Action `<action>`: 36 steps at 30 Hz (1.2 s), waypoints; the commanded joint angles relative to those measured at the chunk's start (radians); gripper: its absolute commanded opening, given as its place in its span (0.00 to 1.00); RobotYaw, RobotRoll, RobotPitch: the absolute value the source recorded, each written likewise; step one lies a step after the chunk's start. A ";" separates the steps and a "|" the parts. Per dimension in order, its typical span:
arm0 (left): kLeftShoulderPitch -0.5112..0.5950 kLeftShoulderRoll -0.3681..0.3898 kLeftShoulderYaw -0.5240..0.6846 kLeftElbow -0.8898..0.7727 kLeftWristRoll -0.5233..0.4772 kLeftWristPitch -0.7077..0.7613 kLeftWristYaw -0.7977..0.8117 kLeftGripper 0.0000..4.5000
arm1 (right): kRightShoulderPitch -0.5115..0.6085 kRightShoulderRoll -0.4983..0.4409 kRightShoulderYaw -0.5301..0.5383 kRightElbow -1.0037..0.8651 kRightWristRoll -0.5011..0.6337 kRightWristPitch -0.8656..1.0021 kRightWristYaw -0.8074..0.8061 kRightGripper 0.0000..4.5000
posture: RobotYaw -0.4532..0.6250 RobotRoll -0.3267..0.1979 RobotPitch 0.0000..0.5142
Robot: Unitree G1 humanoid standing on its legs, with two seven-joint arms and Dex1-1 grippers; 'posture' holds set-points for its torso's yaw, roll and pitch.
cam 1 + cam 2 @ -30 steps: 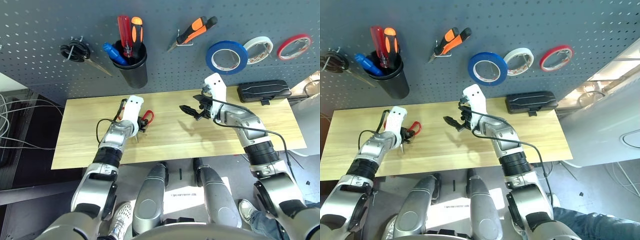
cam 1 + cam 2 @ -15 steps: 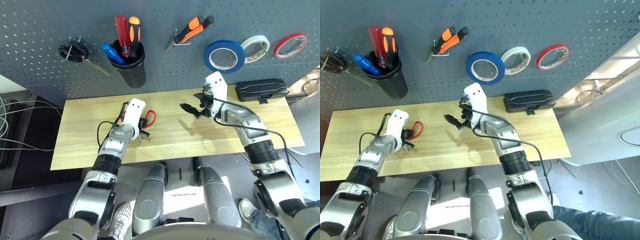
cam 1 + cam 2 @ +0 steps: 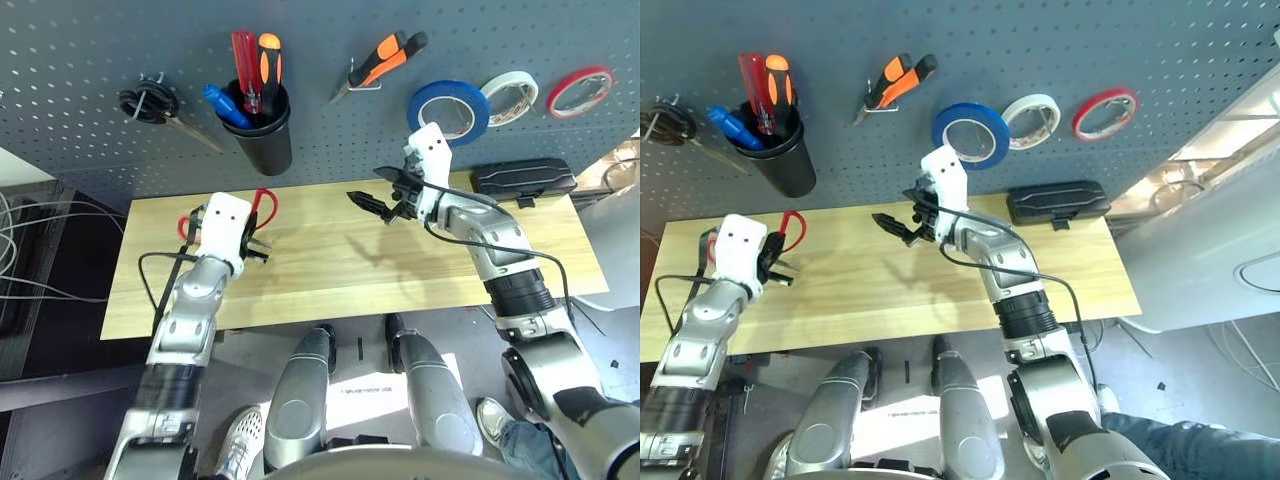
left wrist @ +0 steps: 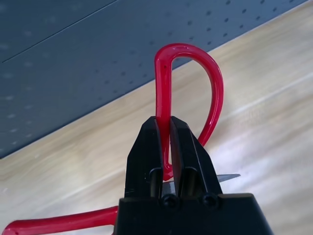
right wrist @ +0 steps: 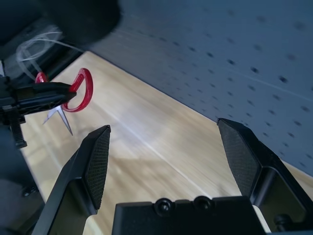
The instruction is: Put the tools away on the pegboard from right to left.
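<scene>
My left gripper (image 3: 254, 246) is shut on one loop of the red-handled scissors (image 4: 215, 91), over the left part of the wooden table (image 3: 330, 285). The red loops (image 3: 264, 201) point toward the pegboard (image 3: 330, 140), and the blades stick out behind the fingers. My right gripper (image 3: 374, 203) hangs open and empty above the table's back middle, just below the blue tape roll (image 3: 451, 113) on the board. The orange-and-black pliers (image 3: 385, 58) hang on a hook. A blue-handled screwdriver (image 3: 222, 106) stands in the black cup (image 3: 266, 142).
On the pegboard, a white tape roll (image 3: 514, 97) and a red one (image 3: 585, 91) hang at the right, and black-handled scissors (image 3: 150, 104) at the left. Red and orange screwdrivers (image 3: 258, 60) share the cup. A black case (image 3: 526, 182) lies at the table's back right.
My left gripper has carried the red-handled scissors to the left and turned them so the blades point more to the right. The right gripper has shifted slightly left and toward the board, still open.
</scene>
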 commanded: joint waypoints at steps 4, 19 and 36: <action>0.100 -0.024 0.108 -0.125 -0.034 -0.090 0.042 0.02 | -0.042 0.003 0.017 -0.115 0.072 0.039 0.078 1.00 | 0.59 0.62 0.60; 0.076 -0.081 0.208 -0.249 -0.025 -0.436 0.134 0.02 | -0.154 0.072 0.001 -0.204 0.220 0.090 0.104 1.00 | 0.61 0.62 0.59; -0.059 -0.048 0.241 -0.163 -0.033 -0.412 0.168 0.02 | -0.202 0.115 0.004 -0.115 0.188 -0.005 0.072 1.00 | 0.62 0.62 0.59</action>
